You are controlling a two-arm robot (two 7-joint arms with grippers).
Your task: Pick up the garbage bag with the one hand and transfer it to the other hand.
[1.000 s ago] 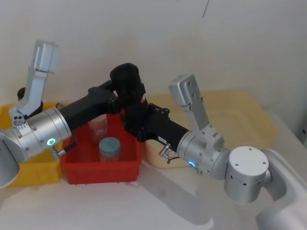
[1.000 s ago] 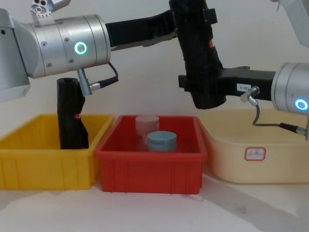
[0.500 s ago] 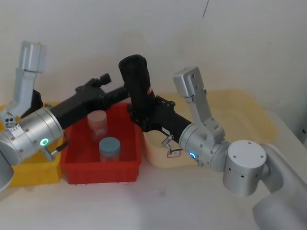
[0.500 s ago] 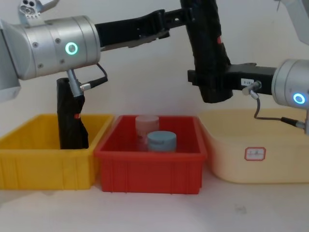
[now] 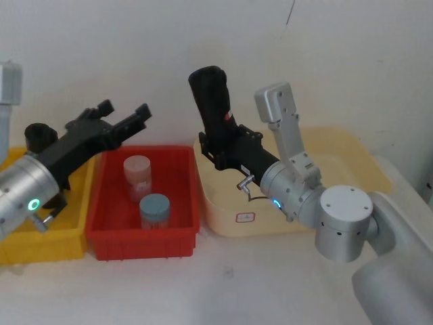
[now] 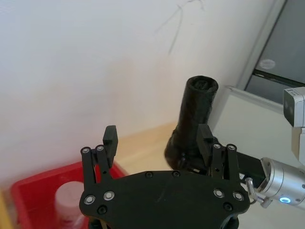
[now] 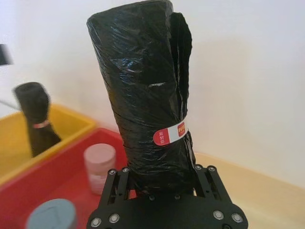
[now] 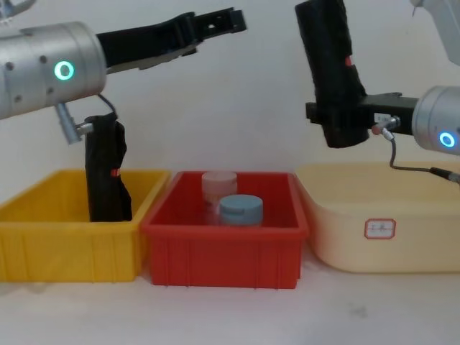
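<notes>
Clamping the right gripper (image 5: 219,147) tight around the lower end of the garbage bag (image 5: 211,101), holding it upright in the air over the left end of the beige tub (image 8: 410,215). Hanging the left gripper (image 5: 124,112) splayed wide and empty, well apart, above the red bin (image 5: 145,244). Seemingly finishing the handover; next, probably lowering the bag into the beige tub and letting it go.

LEFT ARM: silver cylindrical arm with green glowing ring (image 5: 20,193) reaches forward and upward from the left edge | black two-finger left gripper (image 5: 124,110): fingers spread wide, free in the air | RIGHT ARM: silver arm with blue glowing ring (image 5: 298,193) angles inward toward the centre | black two-finger right gripper (image 5: 218,147): clamped on the lower end of an upright black rolled plastic garbage bag (image 5: 211,101), held aloft
</notes>
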